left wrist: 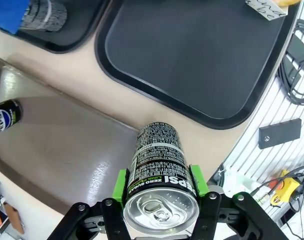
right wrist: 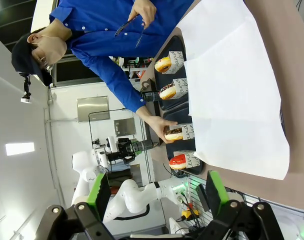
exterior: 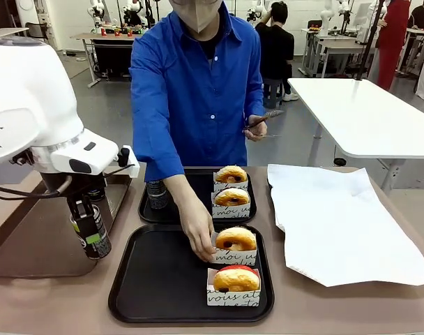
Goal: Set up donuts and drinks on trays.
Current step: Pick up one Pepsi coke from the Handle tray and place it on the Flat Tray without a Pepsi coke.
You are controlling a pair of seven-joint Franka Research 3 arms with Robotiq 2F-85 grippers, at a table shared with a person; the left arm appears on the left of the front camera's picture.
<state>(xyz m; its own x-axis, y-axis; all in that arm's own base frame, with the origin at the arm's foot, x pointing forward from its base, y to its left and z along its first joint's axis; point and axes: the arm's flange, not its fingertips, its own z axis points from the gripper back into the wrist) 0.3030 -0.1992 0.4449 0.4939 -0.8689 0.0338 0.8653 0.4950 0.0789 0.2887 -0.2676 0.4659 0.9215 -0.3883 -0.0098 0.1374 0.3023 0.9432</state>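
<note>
**A:** Start at the left claw (left wrist: 159,187). What has it got?

**B:** It's clamped on a slim dark drink can with a silver top (left wrist: 160,175), green pads pressed to either side of the can. From the front, that can (exterior: 91,230) hangs above the long brown tray (exterior: 31,251) at the left end of the bench, not yet over either black tray.

**A:** And the right claw (right wrist: 157,192)?

**B:** Its fingers stand wide apart with nothing between them, well back from the work.

**A:** So how far along are we?

**B:** I'd say past halfway. The near square black matte tray with the raised rim (exterior: 156,279) carries two donuts in white paper holders with black script: a red-iced one (exterior: 236,279) at the front and a golden-glazed one (exterior: 235,239) behind it, which the person's hand (exterior: 198,241) is touching. No drink stands on that tray.

**A:** The far one?

**B:** The far black tray (exterior: 198,185) holds two more golden donuts in holders (exterior: 231,187) and a grey-patterned can (exterior: 157,194) at its left side, partly behind the person's arm. That one looks complete.

**A:** What's left, then?

**B:** Mainly setting the held can on the bare left part of the near tray. Another dark can with a red-white-blue logo (left wrist: 4,117) stands on the brown tray, apparently spare. The big white paper sheet (exterior: 337,223) to the right has nothing on it.
</note>
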